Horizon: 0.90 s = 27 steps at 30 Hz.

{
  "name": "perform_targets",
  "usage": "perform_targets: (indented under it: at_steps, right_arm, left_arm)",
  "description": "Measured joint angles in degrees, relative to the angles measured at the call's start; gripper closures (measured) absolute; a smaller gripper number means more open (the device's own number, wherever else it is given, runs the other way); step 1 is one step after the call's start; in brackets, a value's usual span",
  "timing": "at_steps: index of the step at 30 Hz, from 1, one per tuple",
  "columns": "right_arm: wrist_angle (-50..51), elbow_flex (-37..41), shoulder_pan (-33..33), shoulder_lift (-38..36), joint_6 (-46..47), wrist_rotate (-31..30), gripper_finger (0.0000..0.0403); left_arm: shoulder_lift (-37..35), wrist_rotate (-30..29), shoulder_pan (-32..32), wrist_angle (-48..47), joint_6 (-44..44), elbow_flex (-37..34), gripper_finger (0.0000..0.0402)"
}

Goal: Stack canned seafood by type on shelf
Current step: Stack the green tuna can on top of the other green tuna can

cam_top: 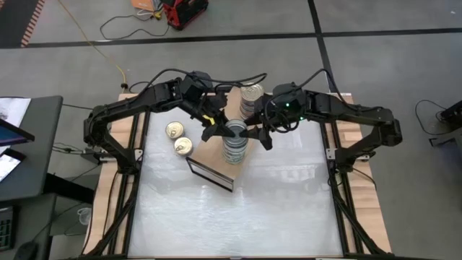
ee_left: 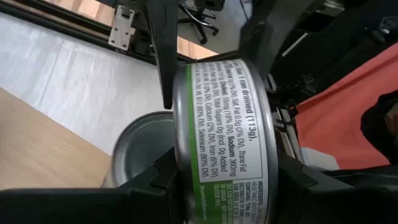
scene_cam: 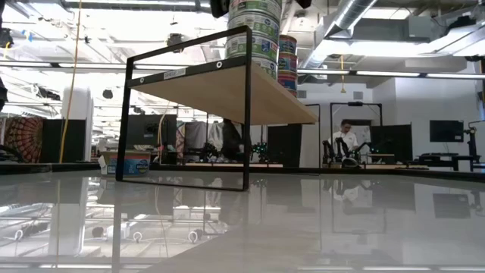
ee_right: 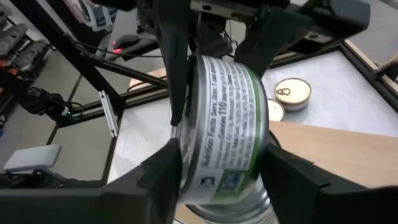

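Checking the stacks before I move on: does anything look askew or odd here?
Yes: both the left gripper and the right gripper grip one green-labelled tin, turned on its edge above the silver stack on the shelf.

My dark jaws clamp a silver-lidded round tin (ee_left: 221,134) bearing a white, green-banded label; two gold-lidded round tins (cam_top: 178,138) lie on the white tabletop (cam_top: 238,217); the light tan plywood shelf (cam_top: 216,152) is black-edged.

Two flat round gold-lidded tins (cam_top: 178,138) lying on the white bench (cam_top: 238,217), two tin stacks (cam_top: 235,141) standing on one tan plywood shelf (cam_top: 214,155)
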<state>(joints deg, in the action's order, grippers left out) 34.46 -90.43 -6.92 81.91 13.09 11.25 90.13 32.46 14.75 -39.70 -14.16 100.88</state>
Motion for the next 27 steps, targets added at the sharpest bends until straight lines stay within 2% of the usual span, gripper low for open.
perform_targets:
  at_steps: [5,10,16,21,24,27]
  right_arm:
    - [0.01,0.00,0.02,-0.04,0.05,0.00,0.0239]
    - [0.11,0.00,0.13,-0.04,-0.48,-0.04,0.0240]
    - [1.27,-0.02,0.15,-0.09,-0.28,0.02,0.0214]
    - [1.27,-0.02,0.15,-0.04,1.00,1.07,0.0238]
    - [1.28,-0.04,-0.06,-0.04,2.41,2.51,0.0240]
    - [2.09,-0.77,-0.62,-0.04,4.34,3.79,0.0223]
  left_arm:
    - [0.00,-0.19,-0.34,0.26,2.75,0.00,0.0223]
    - [-0.38,-0.55,-0.61,0.07,7.30,-0.02,0.0172]
    - [-2.54,-4.74,-0.59,0.11,17.04,-0.02,0.0118]
    - [-7.14,-14.31,-0.93,0.43,26.36,-0.01,0.0107]
    - [-9.04,-15.13,-1.42,0.65,28.33,0.00,0.0107]
    - [-10.12,-15.21,-1.73,0.65,27.58,-0.01,0.0107]
